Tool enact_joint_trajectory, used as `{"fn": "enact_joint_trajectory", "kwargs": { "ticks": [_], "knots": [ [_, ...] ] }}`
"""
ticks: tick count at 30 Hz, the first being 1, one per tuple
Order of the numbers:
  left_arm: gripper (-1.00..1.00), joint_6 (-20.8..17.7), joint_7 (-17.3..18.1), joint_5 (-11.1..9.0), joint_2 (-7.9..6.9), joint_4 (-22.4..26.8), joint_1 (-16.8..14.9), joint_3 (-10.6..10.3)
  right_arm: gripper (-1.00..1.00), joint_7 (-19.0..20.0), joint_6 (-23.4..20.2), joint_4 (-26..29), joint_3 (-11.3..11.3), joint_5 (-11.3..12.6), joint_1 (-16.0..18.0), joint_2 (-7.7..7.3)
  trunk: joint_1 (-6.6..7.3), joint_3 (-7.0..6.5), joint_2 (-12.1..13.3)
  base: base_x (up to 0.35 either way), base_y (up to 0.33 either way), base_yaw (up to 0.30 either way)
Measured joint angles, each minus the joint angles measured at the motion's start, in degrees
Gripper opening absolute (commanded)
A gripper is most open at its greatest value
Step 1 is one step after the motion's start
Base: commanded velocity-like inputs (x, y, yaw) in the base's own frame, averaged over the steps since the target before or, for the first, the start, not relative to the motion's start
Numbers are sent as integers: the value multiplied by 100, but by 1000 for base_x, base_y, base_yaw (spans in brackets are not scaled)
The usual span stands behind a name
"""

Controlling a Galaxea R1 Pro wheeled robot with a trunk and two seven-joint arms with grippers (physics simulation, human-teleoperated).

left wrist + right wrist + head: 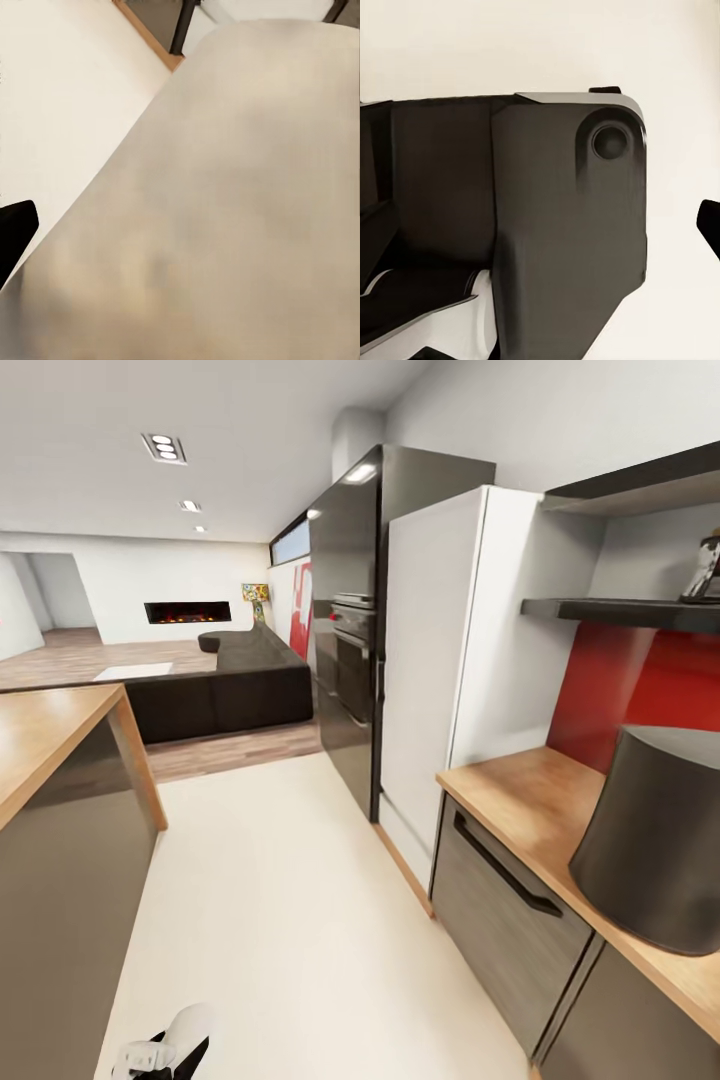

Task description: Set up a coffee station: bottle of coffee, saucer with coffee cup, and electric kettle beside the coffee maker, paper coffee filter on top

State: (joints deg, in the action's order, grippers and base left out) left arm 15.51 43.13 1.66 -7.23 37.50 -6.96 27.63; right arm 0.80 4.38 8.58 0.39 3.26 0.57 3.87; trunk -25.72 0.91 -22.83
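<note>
The coffee maker (pixel 655 840), a tall dark-grey column with a slanted top, stands on the light wood countertop (pixel 520 785) at the right of the head view. Above it the lower black kitchen shelf (pixel 615 610) runs along the red backsplash (pixel 640 690). A small object (pixel 706 570) stands on that shelf, too cropped by the picture's edge to identify. A white and black part of my left arm (pixel 165 1052) hangs low over the floor. One black fingertip (pixel 15 236) sits at the left wrist view's edge and another fingertip (pixel 709 226) at the right wrist view's edge, both far from centre and holding nothing.
A wooden island bar (pixel 50 730) stands at the left, across a pale floor aisle (pixel 280 900). A white fridge (pixel 440 660) and a black oven tower (pixel 345 630) adjoin the countertop. A dark sofa (pixel 230 685) lies beyond. Grey cabinet fronts (pixel 500 920) sit under the worktop.
</note>
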Motion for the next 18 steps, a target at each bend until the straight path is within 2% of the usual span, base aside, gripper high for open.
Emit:
{"fn": "enact_joint_trajectory", "kwargs": {
  "ticks": [14, 18],
  "knots": [
    [-100, 0, 2, 0, 7, 0, 0, -2, 100, 0, -3, 0, 0, 0, 0, 0, 0, 0, 0, 311, 163, 0],
    [-100, 0, 0, 0, 9, -1, -1, -1, 100, 0, -4, 1, 0, 0, -1, 0, 0, 0, 0, 309, 175, -98]
  ]
}}
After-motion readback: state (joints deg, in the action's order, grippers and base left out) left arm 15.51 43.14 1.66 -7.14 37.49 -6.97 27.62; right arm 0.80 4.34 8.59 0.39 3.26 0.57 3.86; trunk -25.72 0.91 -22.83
